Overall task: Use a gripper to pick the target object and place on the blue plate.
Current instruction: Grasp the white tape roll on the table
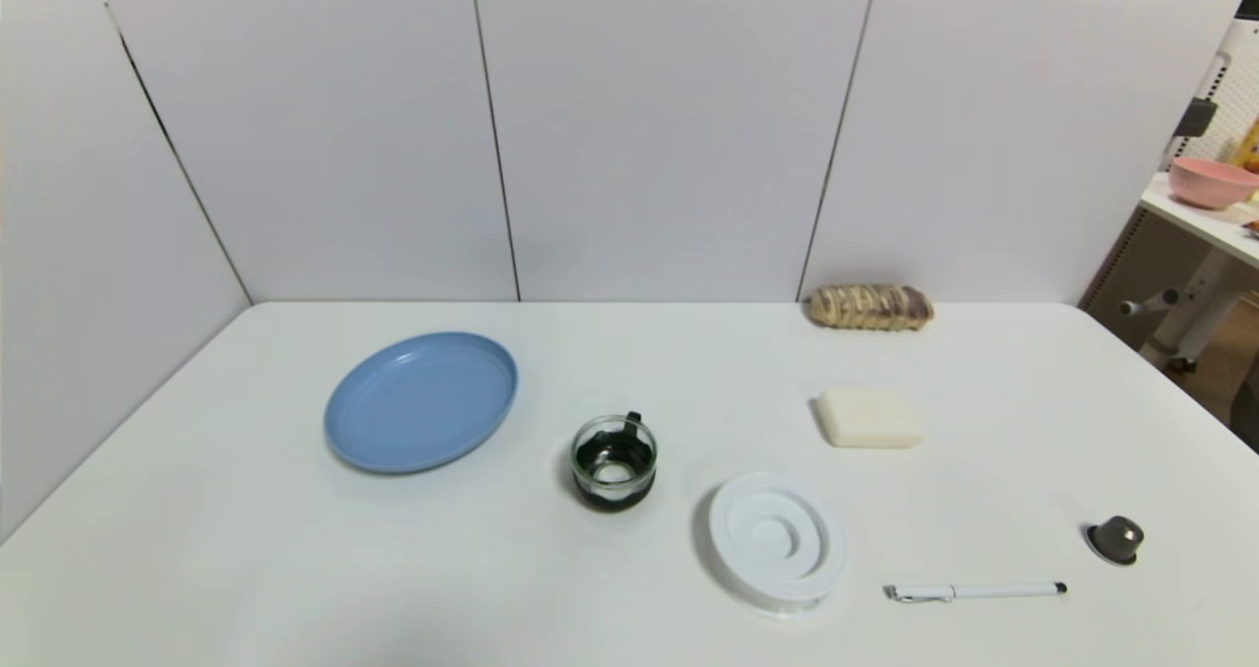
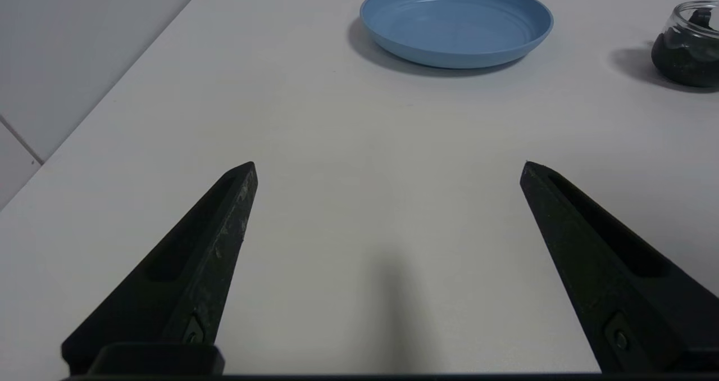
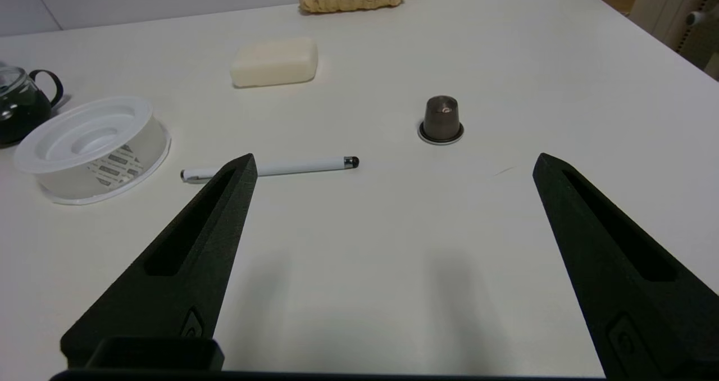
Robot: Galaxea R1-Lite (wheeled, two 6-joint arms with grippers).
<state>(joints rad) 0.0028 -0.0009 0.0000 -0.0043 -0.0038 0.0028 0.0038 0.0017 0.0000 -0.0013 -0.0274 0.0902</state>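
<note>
We have both grippers low over bench [image 1: 246, 569], fingers wide apart, empty: left gripper [image 2: 388, 170] facing plate [image 1: 421, 401], right gripper [image 3: 393, 164] facing pen [image 3: 269, 168] and capsule [image 3: 441, 119].

Target unnamed; we cannot tell which.

Candidates, right half of bench, well apart from plate:
- Capsule: light, stiff, slick; pinch sides.
- Pen: thin, may roll; grip mid-barrel.
- Soap [image 1: 869, 417]: slippery; take long sides.
- Bread [image 1: 871, 307]: soft; squeeze gently.

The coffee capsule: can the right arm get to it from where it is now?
Probably yes. The right gripper has its jaws wide open, and only bare table lies between it and the coffee capsule; the pen lies aside.
</note>
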